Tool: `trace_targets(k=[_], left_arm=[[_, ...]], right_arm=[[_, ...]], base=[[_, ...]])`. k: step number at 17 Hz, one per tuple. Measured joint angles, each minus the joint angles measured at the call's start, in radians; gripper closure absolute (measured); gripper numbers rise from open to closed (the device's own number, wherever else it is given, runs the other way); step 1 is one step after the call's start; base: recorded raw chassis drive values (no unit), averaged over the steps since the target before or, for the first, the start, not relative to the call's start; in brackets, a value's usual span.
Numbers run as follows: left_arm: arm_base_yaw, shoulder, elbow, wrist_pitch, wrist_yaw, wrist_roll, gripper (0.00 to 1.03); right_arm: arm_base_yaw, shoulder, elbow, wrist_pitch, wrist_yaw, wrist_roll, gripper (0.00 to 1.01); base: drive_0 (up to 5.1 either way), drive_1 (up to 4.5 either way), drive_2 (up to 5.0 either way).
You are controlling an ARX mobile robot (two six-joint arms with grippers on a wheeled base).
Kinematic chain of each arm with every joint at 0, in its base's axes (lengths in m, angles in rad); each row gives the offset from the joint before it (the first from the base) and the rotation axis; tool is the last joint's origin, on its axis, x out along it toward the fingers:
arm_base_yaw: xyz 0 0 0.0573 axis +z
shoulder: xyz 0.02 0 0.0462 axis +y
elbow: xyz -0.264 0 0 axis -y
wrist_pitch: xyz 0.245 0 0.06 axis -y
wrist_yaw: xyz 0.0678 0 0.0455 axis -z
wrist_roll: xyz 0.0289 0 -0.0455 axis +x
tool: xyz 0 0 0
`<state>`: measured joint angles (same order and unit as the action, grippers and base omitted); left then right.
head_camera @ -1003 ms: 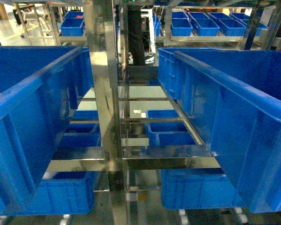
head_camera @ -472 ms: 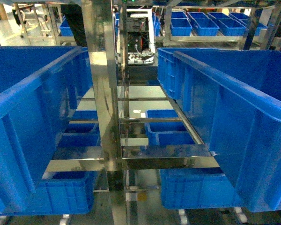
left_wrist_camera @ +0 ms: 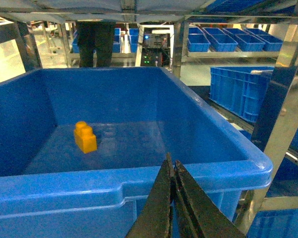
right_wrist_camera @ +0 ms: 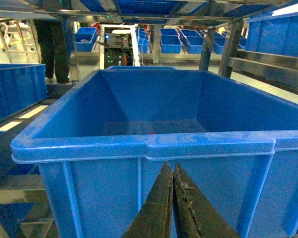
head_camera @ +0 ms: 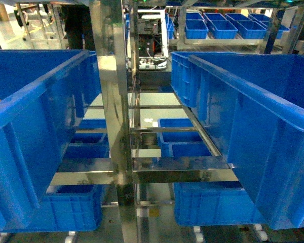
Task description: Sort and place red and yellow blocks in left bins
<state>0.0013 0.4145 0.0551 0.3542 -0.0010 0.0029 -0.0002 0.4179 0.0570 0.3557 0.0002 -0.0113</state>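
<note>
The orange-yellow two-stud block (left_wrist_camera: pixel 84 137) stands upright on the floor of a deep blue bin (left_wrist_camera: pixel 214 165), left of its middle, in the left wrist view. My left gripper (left_wrist_camera: pixel 172 164) is shut and empty, just outside the bin's near rim. In the head view that left bin (head_camera: pixel 38 93) fills the left side. My right gripper (right_wrist_camera: pixel 170 168) is shut with nothing in it, low against the near wall of another blue crate (right_wrist_camera: pixel 139 146). A bit of the red block shows just over that crate's near rim. Neither gripper shows in the head view.
A steel rack post (head_camera: pixel 111 101) and cross rails (head_camera: pixel 182 174) stand between the two big crates. A large crate (head_camera: pixel 263 126) fills the right. Smaller blue crates (head_camera: pixel 185 142) sit on lower shelves and several more (head_camera: pixel 223 25) on far racks. A person (left_wrist_camera: pixel 95 42) stands behind.
A dark-clothed person behind the rack has walked from the middle to the left. The crates have not visibly moved, but both grippers have come down and shut.
</note>
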Motion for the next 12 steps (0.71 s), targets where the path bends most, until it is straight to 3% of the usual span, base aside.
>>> trace_targets(k=[4,7,12], left_arm=[[0.0,-0.078,-0.018,-0.056,0.0,0.0,1.01],[0.0,-0.09,-0.04,-0.031,0.002,0.0,1.01],[0.0,-0.171,-0.04,-0.108,0.0,0.0,1.01]], right_arm=[[0.0,-0.079,-0.02,-0.056,0.0,0.0,0.99],[0.0,-0.091,-0.044,-0.021,0.0,0.0,0.99],[0.0,-0.171,-0.044,-0.105,0.0,0.0,0.99]], base=[[0.0,0.0,0.0],[0.0,0.0,0.0],[0.0,0.0,0.0]])
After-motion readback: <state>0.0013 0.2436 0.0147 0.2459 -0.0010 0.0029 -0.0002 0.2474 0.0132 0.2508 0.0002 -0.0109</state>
